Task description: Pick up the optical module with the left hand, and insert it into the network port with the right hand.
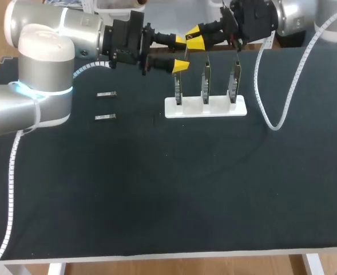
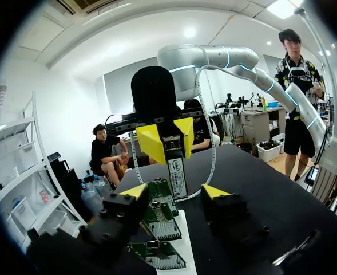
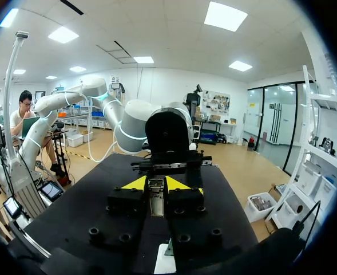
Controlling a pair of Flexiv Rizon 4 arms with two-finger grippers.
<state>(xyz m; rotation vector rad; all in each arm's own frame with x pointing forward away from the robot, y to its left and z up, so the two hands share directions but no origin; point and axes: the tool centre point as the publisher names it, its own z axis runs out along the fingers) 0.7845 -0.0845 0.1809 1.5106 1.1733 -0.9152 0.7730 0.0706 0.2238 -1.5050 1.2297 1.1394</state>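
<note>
R gripper [image 3: 157, 184] clamps the optical module [image 2: 178, 175]. L gripper [image 2: 174, 192] spread wide opp. it, over the white rack [image 1: 219, 109].

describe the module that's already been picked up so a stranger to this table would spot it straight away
On the black table, find the white rack holding three upright boards. Just above its left end, the right gripper pinches a small silver module between its yellow tips. Unlike the two loose modules lying flat left of the rack, this one is in the air.
</note>
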